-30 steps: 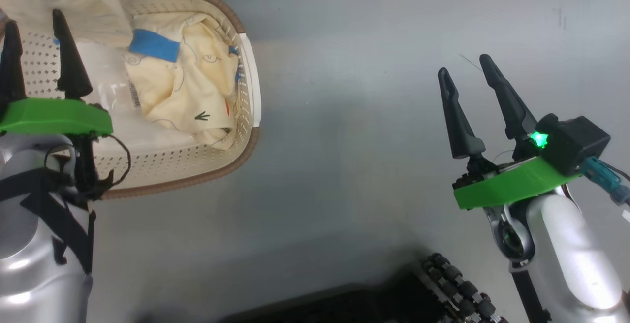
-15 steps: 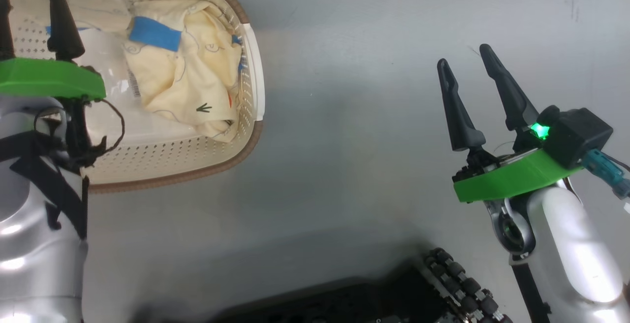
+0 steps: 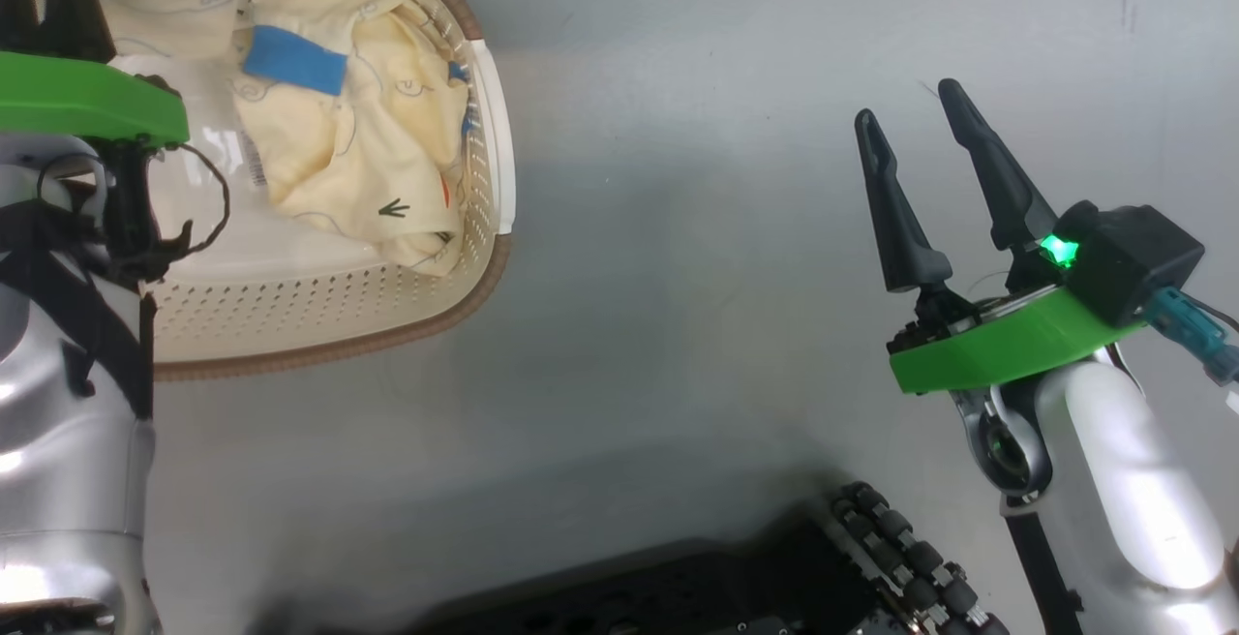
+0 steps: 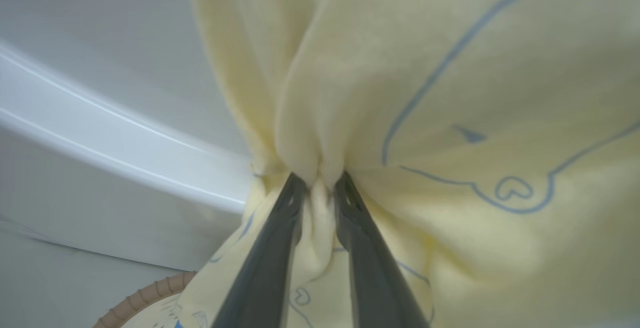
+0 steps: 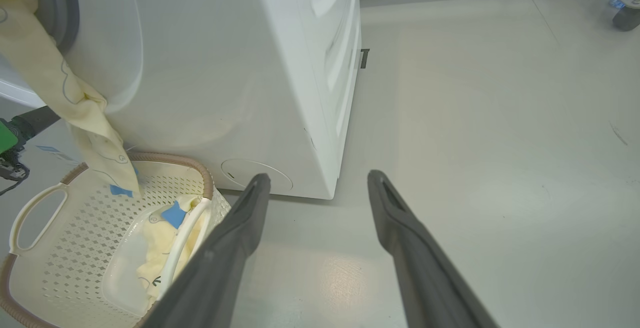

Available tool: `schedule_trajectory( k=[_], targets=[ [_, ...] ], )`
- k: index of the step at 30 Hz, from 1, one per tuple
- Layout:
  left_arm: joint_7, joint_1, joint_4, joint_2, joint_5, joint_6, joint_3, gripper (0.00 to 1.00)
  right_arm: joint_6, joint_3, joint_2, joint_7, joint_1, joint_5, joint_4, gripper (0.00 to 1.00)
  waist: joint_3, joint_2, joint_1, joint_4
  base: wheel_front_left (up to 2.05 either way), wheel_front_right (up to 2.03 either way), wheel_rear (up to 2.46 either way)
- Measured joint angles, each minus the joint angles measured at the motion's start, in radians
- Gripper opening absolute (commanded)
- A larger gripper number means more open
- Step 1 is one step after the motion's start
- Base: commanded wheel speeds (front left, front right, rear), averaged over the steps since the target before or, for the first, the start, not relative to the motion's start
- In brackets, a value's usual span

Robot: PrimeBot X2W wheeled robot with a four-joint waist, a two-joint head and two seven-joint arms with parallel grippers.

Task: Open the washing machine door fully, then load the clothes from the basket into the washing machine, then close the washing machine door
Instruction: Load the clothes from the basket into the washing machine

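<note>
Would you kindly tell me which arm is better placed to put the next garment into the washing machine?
Left. The left gripper is shut on a cream garment that hangs above the basket, beside the washing machine. The right gripper hangs open over bare floor, holding nothing.

Smooth pale grey floor (image 5: 475,118), softly glossy under even light; a dark caster (image 5: 627,18) stands far off.
</note>
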Motion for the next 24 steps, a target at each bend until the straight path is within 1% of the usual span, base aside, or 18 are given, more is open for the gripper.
schedule_trajectory(
  k=[3, 5, 7, 9, 20, 24],
  targets=[
    [0.009, -0.003, 0.003, 0.002, -0.010, 0.000, -0.007, 0.11, 0.000, 0.000, 0.000, 0.000, 0.000, 0.000, 0.003, 1.00, -0.004, 0.0000, 0.0000, 0.002, 0.00, 0.00, 0.00],
    [0.016, -0.002, 0.000, 0.002, -0.010, 0.000, -0.014, 0.09, 0.000, -0.001, 0.000, 0.000, 0.000, 0.000, 0.003, 1.00, -0.008, 0.0000, 0.0000, 0.004, 0.00, 0.00, 0.00],
    [0.017, 0.003, -0.012, 0.001, -0.010, 0.000, -0.016, 0.02, 0.000, -0.001, 0.000, 0.000, 0.000, 0.000, 0.006, 1.00, -0.015, 0.0000, 0.0001, 0.008, 0.00, 0.00, 0.00],
    [0.017, 0.017, -0.041, 0.001, -0.009, 0.001, -0.016, 0.00, 0.000, -0.002, 0.000, 0.000, 0.000, 0.000, 0.009, 1.00, -0.023, 0.0000, 0.0000, 0.012, 0.00, 0.00, 0.00],
    [0.017, 0.147, -0.248, -0.007, 0.001, 0.001, -0.017, 0.00, 0.000, -0.013, 0.000, 0.000, 0.000, 0.008, 0.022, 1.00, -0.098, 0.0000, 0.0000, 0.037, 0.00, 0.00, 0.00],
    [0.016, 0.167, -0.321, -0.011, 0.001, 0.001, -0.020, 0.00, 0.000, -0.011, 0.000, 0.000, 0.001, 0.009, 0.031, 1.00, -0.129, 0.0000, 0.0000, 0.044, 0.00, 0.00, 0.00]
  ],
)
